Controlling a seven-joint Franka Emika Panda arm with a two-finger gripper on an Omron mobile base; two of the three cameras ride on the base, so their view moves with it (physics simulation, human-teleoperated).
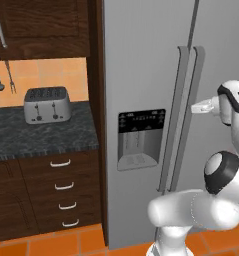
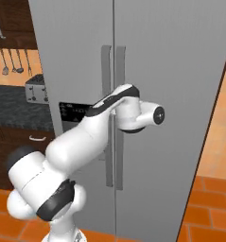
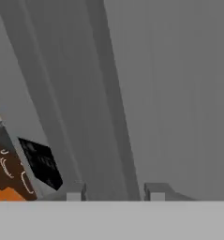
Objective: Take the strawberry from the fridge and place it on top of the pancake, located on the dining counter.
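1. Two base views are showing the tall grey double-door fridge point(image 1: 141, 75) with both doors shut, so the strawberry is presumably sitting inside, hidden.
2. The white arm is reaching to the long vertical grey handle point(image 2: 119, 85) of the right-hand door, because that door has to swing out before any pick.
3. The two-finger gripper point(image 3: 114, 191) is pointing along the handle bar; its dark fingertips point(image 3: 75, 192) are straddling the bar, still open – not holding the handle yet, by my read.
4. The black dispenser panel point(image 1: 140, 139) is sitting on the left door, beside the grasp, not in the way.
5. The silver toaster point(image 1: 47, 104) is sitting at the back edge of the dark speckled granite counter point(image 1: 41, 137), irrelevant.
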